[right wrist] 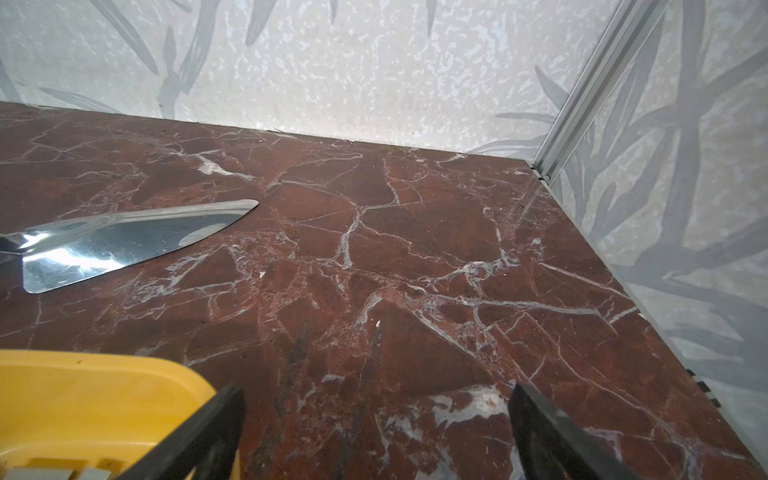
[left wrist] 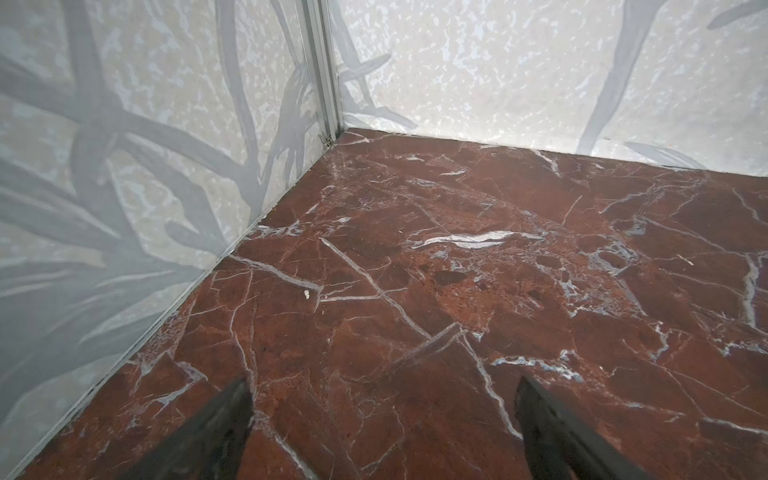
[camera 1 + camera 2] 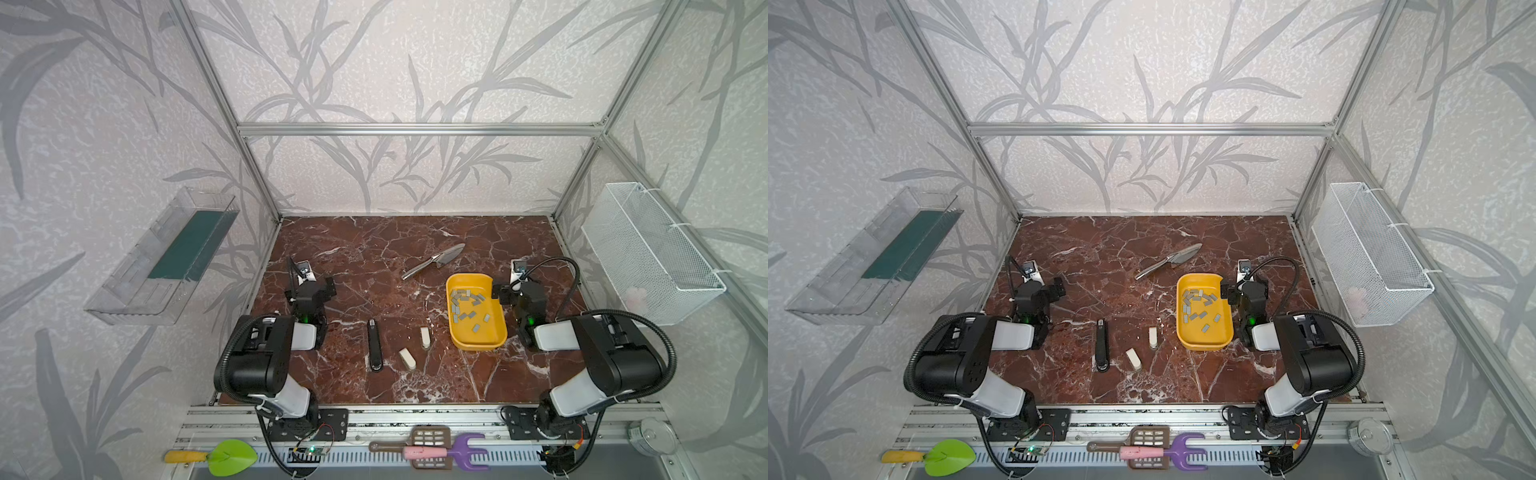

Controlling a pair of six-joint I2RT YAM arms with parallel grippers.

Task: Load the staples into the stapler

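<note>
1. Left wrist view: my left gripper (image 2: 382,419) shows two dark fingers spread wide apart above the bare red marble table (image 2: 415,249). It holds nothing.
2. In the right wrist view, my right gripper (image 1: 374,428) is also spread wide and empty. It sits just beside the far right corner of the yellow tray (image 1: 83,399).
3. In both top views the staples (image 3: 460,294) lie loose inside the yellow tray, right of centre. Most bunch toward its far left corner, and a few are scattered nearer.
4. The black stapler (image 3: 375,345) lies flat on the table, near and left of the tray and well apart from it. I cannot tell whether its magazine is open.
5. I judge each staple strip to be very light, thin, stiff and smooth. It would probably skid on the tray floor and could snap if bent.
6. I would pick an isolated strip from the near scatter and pinch its two long edges.
7. I count about a dozen and a half staple strips. Overlaps in the bunch keep me from an exact number.
8. I also count one black stapler, one yellow tray, two small cream blocks (image 3: 407,359) between stapler and tray, and one shiny metal trowel (image 3: 434,260) on the far side.
</note>
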